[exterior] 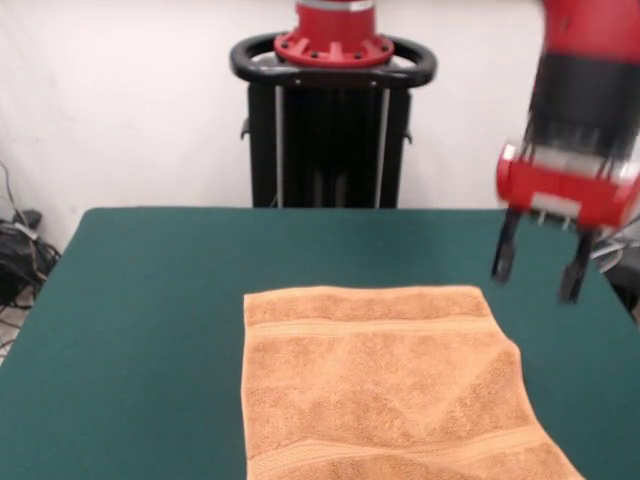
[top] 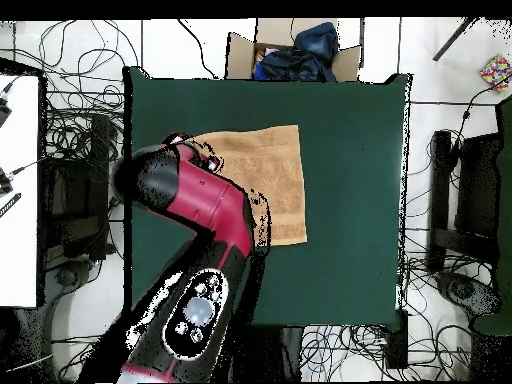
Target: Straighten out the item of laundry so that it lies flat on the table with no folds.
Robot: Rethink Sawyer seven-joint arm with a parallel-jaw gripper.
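Observation:
The orange-tan towel point(exterior: 380, 385) lies spread on the green table point(exterior: 150, 300), with a stripe band near its far edge and another near its front edge. A faint diagonal crease runs across its right half. Its front edge is cut off by the picture. My gripper point(exterior: 540, 262) hangs open and empty above the table, high over the towel's front right corner and clear of it. In the overhead view the towel point(top: 270, 175) lies on the table point(top: 350, 150). My arm point(top: 195, 200) covers its left part and the gripper is in view.
The black pedestal point(exterior: 330, 120) stands behind the table's far edge. Cables point(exterior: 20, 250) lie on the floor at the left. In the overhead view a cardboard box with blue cloth point(top: 295, 50) sits beyond the table, and a white surface point(top: 18, 190) is at the left.

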